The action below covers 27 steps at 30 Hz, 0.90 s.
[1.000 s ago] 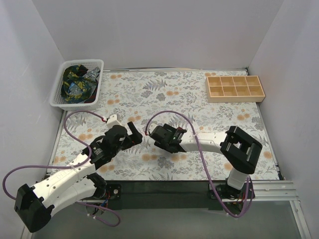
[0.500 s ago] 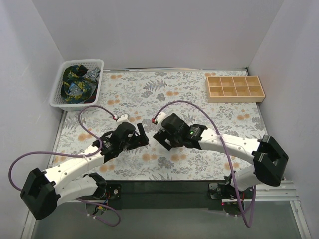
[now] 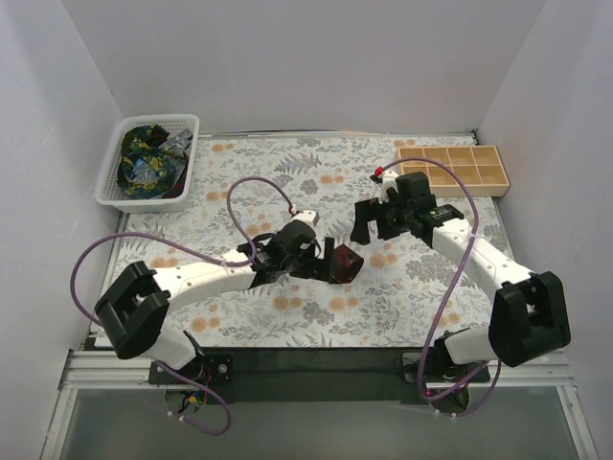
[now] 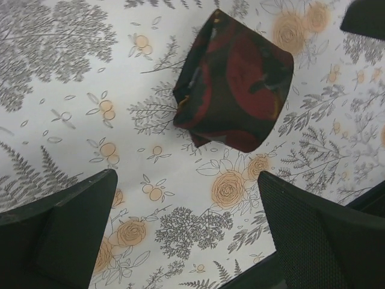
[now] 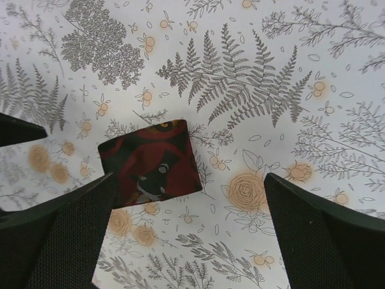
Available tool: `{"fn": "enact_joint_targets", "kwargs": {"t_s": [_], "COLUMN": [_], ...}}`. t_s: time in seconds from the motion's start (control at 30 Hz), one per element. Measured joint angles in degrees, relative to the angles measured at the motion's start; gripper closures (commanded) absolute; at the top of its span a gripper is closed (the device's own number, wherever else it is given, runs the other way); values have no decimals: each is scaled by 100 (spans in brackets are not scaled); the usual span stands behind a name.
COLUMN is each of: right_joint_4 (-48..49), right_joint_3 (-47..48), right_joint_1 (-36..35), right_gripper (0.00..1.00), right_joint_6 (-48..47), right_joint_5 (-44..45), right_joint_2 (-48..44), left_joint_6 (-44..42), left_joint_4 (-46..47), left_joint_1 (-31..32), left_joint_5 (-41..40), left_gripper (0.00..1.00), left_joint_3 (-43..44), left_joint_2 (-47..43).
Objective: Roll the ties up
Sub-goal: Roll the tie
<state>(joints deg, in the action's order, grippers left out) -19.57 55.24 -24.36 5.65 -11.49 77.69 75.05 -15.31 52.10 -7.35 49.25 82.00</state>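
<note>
A rolled maroon tie (image 3: 347, 261) with dark and pale flecks lies on the flowered mat near the table's middle. It shows in the left wrist view (image 4: 234, 78) and in the right wrist view (image 5: 150, 162). My left gripper (image 3: 323, 261) is open and empty just left of the roll, its fingers (image 4: 66, 211) apart from the roll. My right gripper (image 3: 370, 228) is open and empty, above and behind the roll; its left finger (image 5: 66, 229) overlaps the roll's near corner in that view. More ties (image 3: 146, 163), dark with blue, green and yellow prints, lie bunched in a basket.
A white mesh basket (image 3: 115, 182) stands at the back left corner. A wooden tray with several empty compartments (image 3: 450, 170) stands at the back right. White walls close the table on three sides. Purple cables loop over both arms.
Both grippers are still near the table's middle. The left one reached right, the right one swung back and to the right. The rolled maroon tie now shows on the mat between them.
</note>
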Motion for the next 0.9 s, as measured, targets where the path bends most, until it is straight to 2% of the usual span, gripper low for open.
{"fn": "enact_joint_targets", "kwargs": {"t_s": [0.17,0.3,0.63,0.9], "right_joint_4": [37,140,457,619], "right_joint_3": [0,-4,-315,-640], "right_joint_1": [748,870,879,1150], "right_gripper": [5,6,7,7], "right_joint_6": [221,319,343,367], "right_joint_5": [-1303,-1860,-2197,-2212], "right_joint_2": [520,833,988,914], "left_joint_6": [-793,-1257,-1961,-2321], "left_joint_4": [160,247,341,376], "left_joint_1": [339,529,835,887], "left_joint_5": [79,96,-378,-848], "left_gripper": [2,2,2,2], "left_joint_3": [717,1003,1311,1423], "left_joint_2": [813,1204,1851,1908]}}
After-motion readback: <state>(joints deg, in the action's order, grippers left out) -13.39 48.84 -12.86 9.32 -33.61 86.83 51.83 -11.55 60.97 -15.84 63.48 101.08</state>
